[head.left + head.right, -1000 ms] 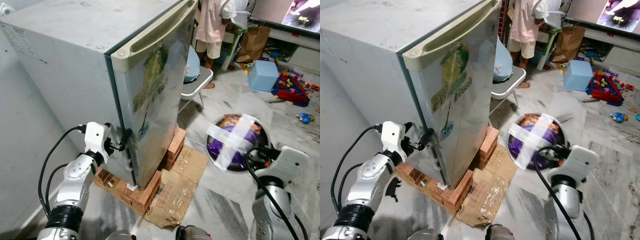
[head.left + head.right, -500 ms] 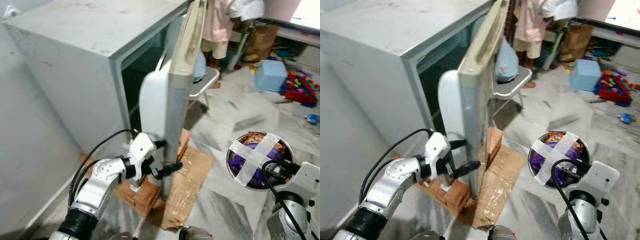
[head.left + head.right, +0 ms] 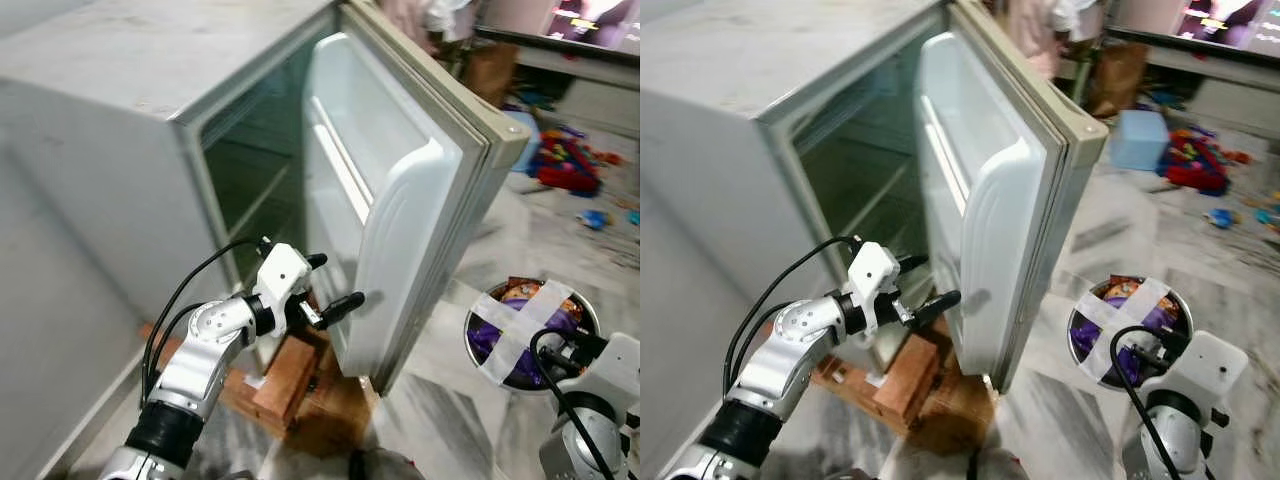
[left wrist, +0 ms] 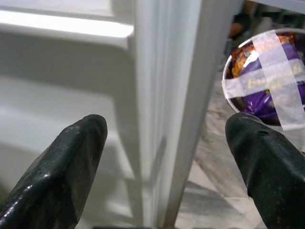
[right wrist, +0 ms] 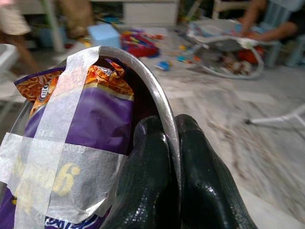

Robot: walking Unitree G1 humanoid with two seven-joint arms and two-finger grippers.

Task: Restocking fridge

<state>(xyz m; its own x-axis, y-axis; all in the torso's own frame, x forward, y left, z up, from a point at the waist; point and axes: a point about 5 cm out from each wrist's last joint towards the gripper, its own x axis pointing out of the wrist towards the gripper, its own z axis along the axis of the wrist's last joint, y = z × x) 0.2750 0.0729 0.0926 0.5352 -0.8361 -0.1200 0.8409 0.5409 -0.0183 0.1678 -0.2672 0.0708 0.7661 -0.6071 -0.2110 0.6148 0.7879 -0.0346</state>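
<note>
The left gripper (image 3: 333,285) sits at centre-left of the head views with its two black fingers (image 4: 62,171) spread apart and grasping nothing; they straddle the side edge of the fridge door (image 3: 400,230), one finger on the inner white side, the other toward the outer side. Its silver arm runs down to the lower left of the frame, a black cable looping above it.

The right gripper (image 5: 167,162) is at the lower right of the head views, its fingers clenched on the rim of a metal bowl (image 3: 530,325); the thin rim runs between the two pads in the right wrist view. The bowl holds purple and orange snack packets (image 5: 90,109) strapped in with crossed strips of pale tape (image 3: 525,320).

The fridge (image 3: 120,130) fills the upper left of the frame, its door swung wide open, white shelf rails on the door's inner face and a dark interior behind. The fridge stands on bricks (image 3: 285,370) with cardboard (image 3: 950,400) under them, on a marbled floor (image 3: 1080,260). At the upper right lie a blue box (image 3: 1137,138) and scattered toys (image 3: 560,160).
</note>
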